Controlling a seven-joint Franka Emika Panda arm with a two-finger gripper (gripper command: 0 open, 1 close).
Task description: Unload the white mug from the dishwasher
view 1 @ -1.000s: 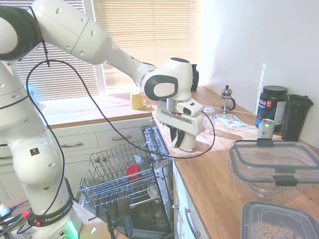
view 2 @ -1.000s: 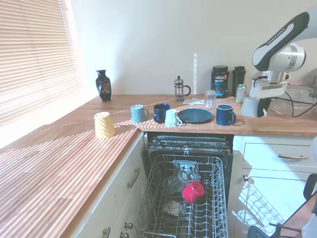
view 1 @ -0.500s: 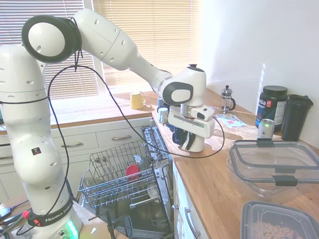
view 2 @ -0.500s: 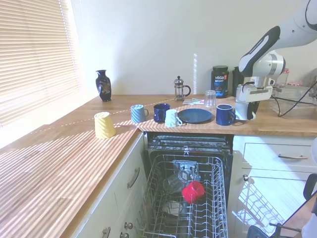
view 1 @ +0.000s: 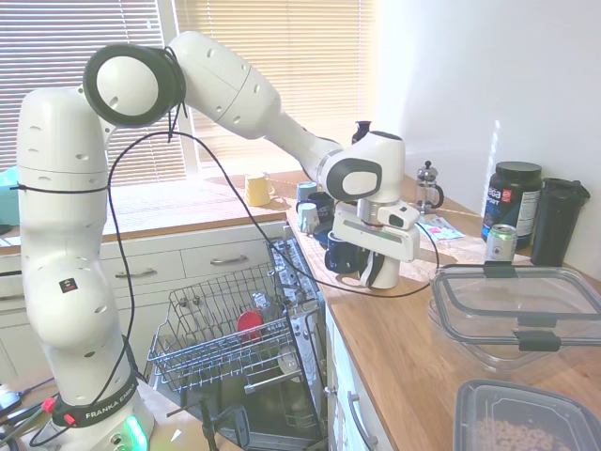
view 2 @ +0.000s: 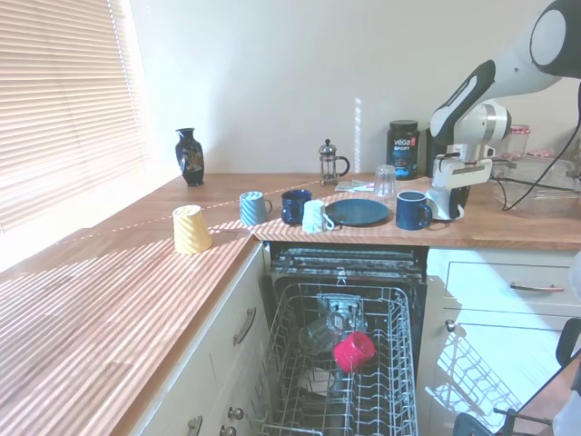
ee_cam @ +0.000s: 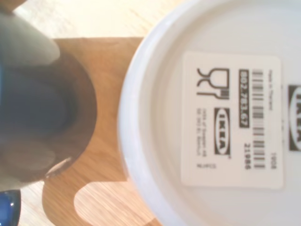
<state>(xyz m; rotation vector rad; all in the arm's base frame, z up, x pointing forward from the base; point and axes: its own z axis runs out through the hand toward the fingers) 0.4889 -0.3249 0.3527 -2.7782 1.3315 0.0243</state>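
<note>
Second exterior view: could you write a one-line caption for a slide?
Gripper holds white mug upside down at the countertop, beside a dark blue mug.

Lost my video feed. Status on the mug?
Gripper shut on white mug, upside down at the counter. Dark blue mug close alongside.

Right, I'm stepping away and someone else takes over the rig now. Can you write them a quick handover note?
Jaws: shut on the white mug, which is held upside down, with the label on its base showing in the wrist view.
Position: the mug is low over the worktop, just beside a dark blue mug. I cannot tell whether it touches the wood.
Done: the mug is out of the dishwasher, whose door is down and rack pulled out.
Left: set the mug down, open the jaws, and lift clear without knocking the blue mug.
</note>
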